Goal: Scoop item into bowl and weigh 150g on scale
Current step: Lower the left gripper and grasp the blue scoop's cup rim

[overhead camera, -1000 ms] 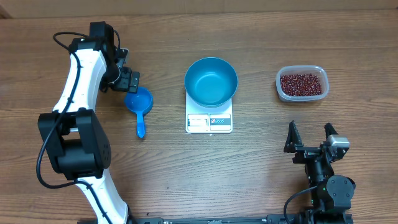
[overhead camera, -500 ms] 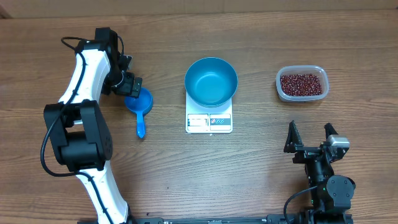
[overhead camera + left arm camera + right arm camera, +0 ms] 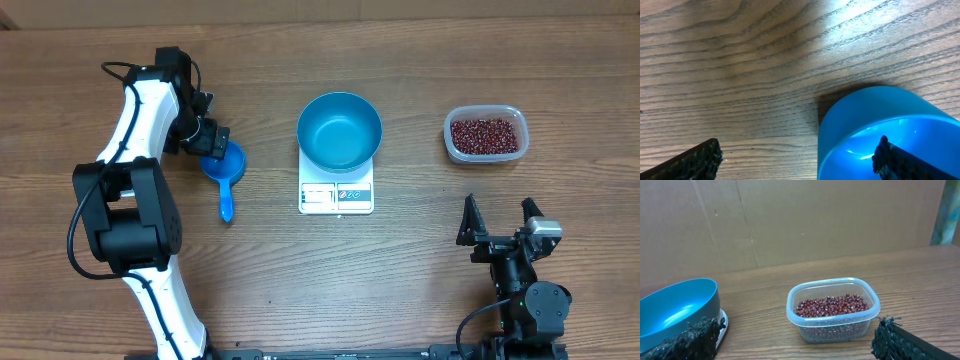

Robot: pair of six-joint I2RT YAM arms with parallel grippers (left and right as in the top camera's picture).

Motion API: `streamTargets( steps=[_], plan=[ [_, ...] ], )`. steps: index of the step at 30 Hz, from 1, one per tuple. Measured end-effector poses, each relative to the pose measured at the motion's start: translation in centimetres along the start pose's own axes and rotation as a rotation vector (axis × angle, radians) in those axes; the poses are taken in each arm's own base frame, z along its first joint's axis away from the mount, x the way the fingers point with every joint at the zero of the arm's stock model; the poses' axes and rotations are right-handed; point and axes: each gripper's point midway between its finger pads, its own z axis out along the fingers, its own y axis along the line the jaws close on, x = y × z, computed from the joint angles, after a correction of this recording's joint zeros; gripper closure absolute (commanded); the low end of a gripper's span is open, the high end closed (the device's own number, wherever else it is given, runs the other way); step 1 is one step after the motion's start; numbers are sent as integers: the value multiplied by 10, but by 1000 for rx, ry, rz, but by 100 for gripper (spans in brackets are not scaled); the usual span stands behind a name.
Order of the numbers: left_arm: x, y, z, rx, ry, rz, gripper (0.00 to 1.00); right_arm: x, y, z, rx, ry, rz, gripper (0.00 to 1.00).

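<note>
We take the white scale (image 3: pixel 336 196) as our landmark. It lies flat near the middle of the desk (image 3: pixel 400 290), with its display strip on the edge nearer the robot's base. The blue bowl (image 3: pixel 339 131) stands upright on the scale and overhangs its far edge.

The beans (image 3: pixel 485 134) are in a clear tub (image 3: pixel 452 150) to the right of the scale, well apart from it and about level with the bowl.

A small blue scoop (image 3: pixel 224 168) lies on the desk to the left of the scale. Its cup is on the far side and its handle points back toward the robot's base.

The left gripper (image 3: pixel 212 143) is over the scoop's cup with its jaws wide apart. In the left wrist view, one finger (image 3: pixel 695 160) is over bare desk outside the cup, while the other sits over the cup's blue inside, so the two straddle the cup wall. We cannot tell whether either finger touches the scoop.

The right gripper (image 3: pixel 497 210) is right of the scale and nearer the robot's base, well apart from the tub. Its jaws are spread wide with nothing between them.
</note>
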Motion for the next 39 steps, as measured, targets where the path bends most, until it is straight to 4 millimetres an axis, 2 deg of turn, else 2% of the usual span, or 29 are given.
streamTargets(
  steps=[5,8,10,12,15,39],
  plan=[
    [0,0,0,0,0,6,28,0,0,0,0,0,0,0],
    [0,0,0,1,-1,6,32,0,0,0,0,0,0,0],
    [0,0,0,0,-1,7,30,0,0,0,1,0,0,0],
    [0,0,0,0,-1,7,24,0,0,0,0,0,0,0],
    [0,0,0,1,-1,8,0,0,0,0,0,0,0,0],
    [-4,-4,4,25,-20,6,0,0,0,0,0,0,0,0]
  ],
)
